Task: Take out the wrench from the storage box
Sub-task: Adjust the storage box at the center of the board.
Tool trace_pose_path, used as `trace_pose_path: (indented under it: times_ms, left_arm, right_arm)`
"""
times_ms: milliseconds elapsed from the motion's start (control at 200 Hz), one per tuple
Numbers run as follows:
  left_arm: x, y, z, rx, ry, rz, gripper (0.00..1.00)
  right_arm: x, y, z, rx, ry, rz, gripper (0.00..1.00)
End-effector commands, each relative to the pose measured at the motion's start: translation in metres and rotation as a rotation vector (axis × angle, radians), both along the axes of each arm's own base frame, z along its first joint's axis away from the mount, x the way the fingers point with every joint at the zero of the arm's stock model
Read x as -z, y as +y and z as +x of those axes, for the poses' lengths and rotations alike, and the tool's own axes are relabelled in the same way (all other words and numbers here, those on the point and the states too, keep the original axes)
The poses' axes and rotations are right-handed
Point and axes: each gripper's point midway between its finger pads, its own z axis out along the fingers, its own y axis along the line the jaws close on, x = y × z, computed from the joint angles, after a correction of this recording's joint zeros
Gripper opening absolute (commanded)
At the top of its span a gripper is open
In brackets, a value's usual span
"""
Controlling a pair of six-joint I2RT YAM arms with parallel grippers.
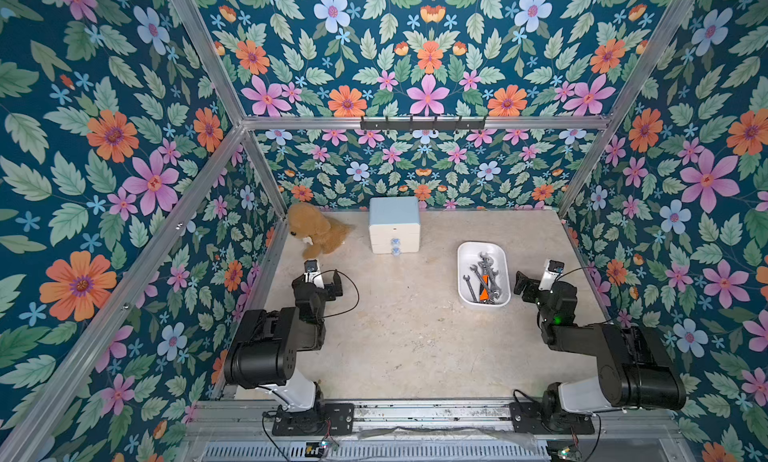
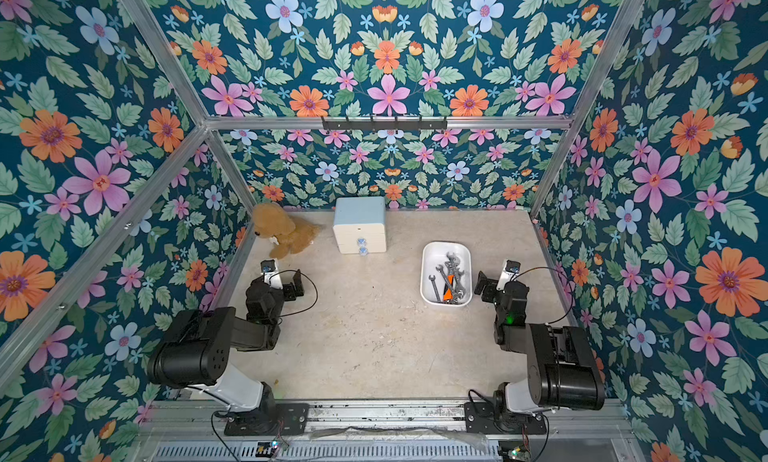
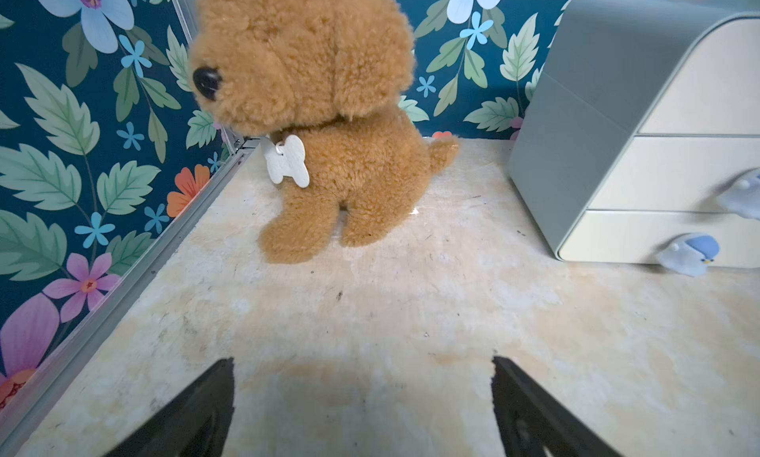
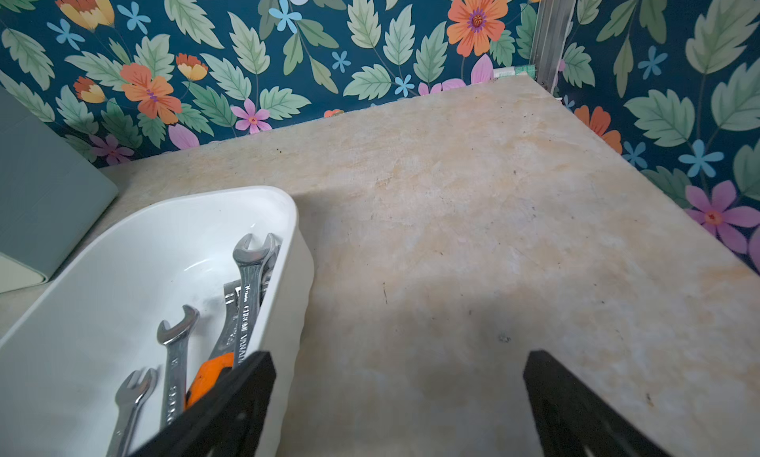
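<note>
beige tabletop is seen in both top views, walled by floral panels. left arm and right arm are folded back at the near edge. white three-drawer cabinet with pale blue top is stood at the far wall, brown plush dog just beside it on the left. white storage box is placed on the right half of the table, near the right arm. left gripper is spread wide over bare table, facing the dog, nothing held. right gripper is spread wide just beside the box, nothing held. several steel open-end wrenches are piled inside the box, toward its right wall. an orange-handled tool is lodged among them.
</note>
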Motion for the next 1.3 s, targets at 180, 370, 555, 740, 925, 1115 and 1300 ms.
trace_pose_path:
  times_ms: [180,370,555,740,925,1115,1300]
  left_arm:
    - [-0.006,0.0,0.001,0.0,-0.023,-0.006,1.0]
    - [-0.005,-0.001,0.001,0.001,-0.022,-0.009,1.0]
    - [-0.005,0.0,0.001,0.0,-0.021,-0.008,1.0]
    - [-0.02,0.017,-0.006,-0.153,-0.049,0.007,1.0]
    - [-0.062,-0.02,-0.015,-0.201,-0.058,0.122,1.0]
    - [-0.072,-0.082,0.003,-0.141,0.089,-0.128,1.0]
    - [-0.063,-0.151,0.007,0.017,0.223,-0.21,0.96]
  right_arm:
    - [-0.004,0.0,0.002,0.004,-0.015,0.003,0.99]
    - [-0.004,0.0,0.002,0.005,-0.016,0.005,0.99]
    - [-0.003,-0.005,0.002,0.03,-0.011,-0.003,0.99]
    - [-0.031,-0.022,-0.007,0.225,-0.002,-0.092,0.99]
    - [-0.082,-0.017,-0.019,0.275,0.023,0.051,0.99]
    - [-0.078,0.018,-0.018,0.16,0.276,0.218,0.99]
    - [-0.043,0.03,-0.01,0.097,0.556,0.391,0.99]
